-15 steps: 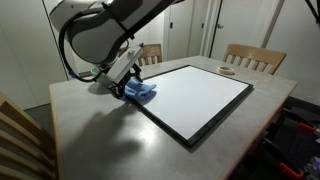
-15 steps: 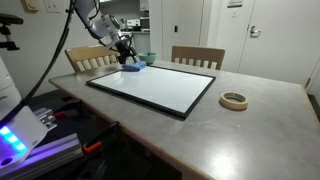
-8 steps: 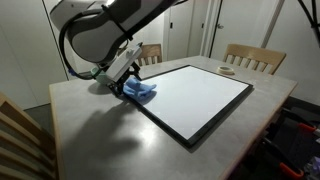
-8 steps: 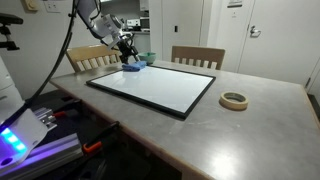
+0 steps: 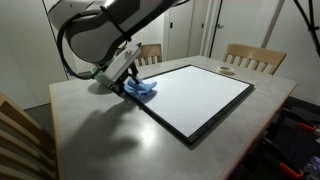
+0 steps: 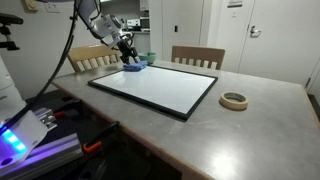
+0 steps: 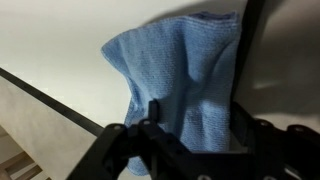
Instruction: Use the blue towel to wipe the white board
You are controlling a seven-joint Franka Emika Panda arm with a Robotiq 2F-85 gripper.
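We're just starting the wipe: the gripper (image 5: 130, 82) is closing on the blue towel (image 5: 141, 91) on the white board (image 5: 200, 95) corner nearest the arm. Jaws aren't pinched on the cloth yet. Next we'd sweep it across, keeping pressure.
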